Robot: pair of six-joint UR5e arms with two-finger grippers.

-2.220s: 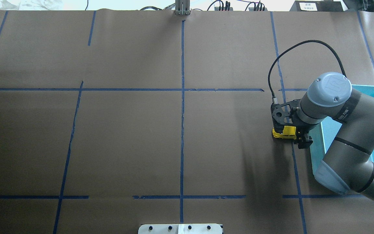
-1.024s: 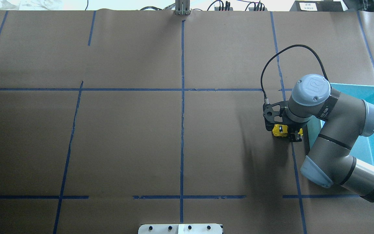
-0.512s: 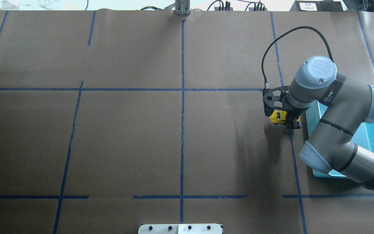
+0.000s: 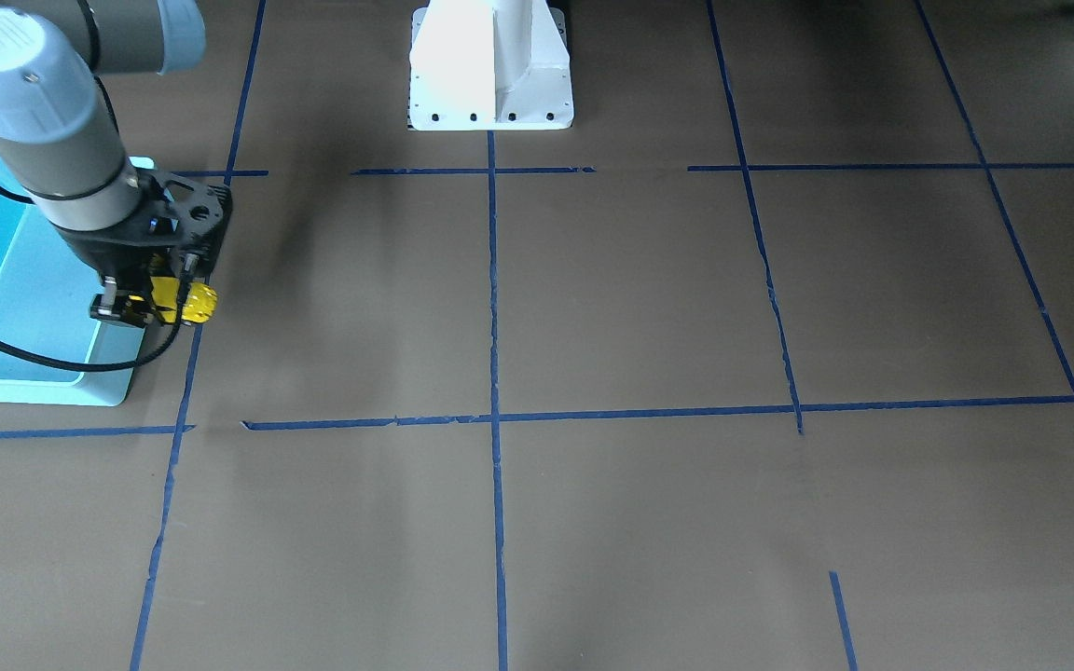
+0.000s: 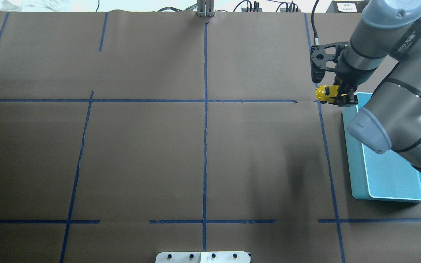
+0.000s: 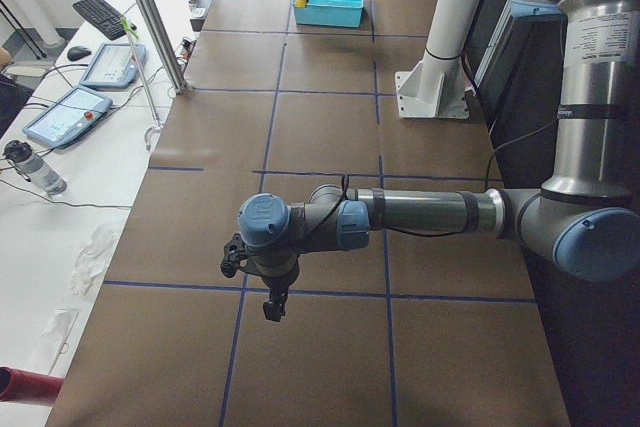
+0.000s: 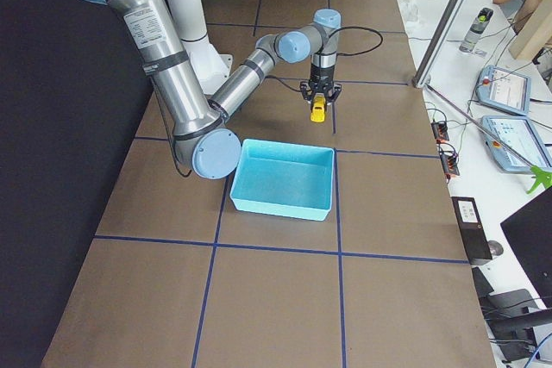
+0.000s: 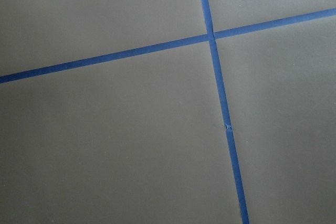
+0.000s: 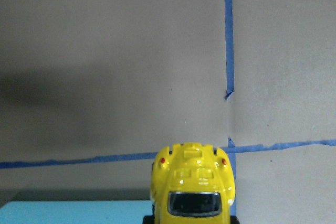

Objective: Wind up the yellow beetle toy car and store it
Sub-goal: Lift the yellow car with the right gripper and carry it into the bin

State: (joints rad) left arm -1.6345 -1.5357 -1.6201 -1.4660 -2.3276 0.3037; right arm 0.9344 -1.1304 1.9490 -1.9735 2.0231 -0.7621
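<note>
Right gripper (image 5: 337, 96) clamps yellow beetle toy car (image 5: 323, 93), upper right; car's rear hidden. I cannot tell left gripper (image 6: 273, 309) opening.

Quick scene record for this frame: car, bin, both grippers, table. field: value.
car: yellow beetle toy car, held off the table, beside the bin's corner, not in it
right gripper: shut on the car
bin: teal bin, on the table under the right arm
left gripper: above bare table, far from the car; open or shut cannot be told
table: brown paper, blue tape grid
</note>
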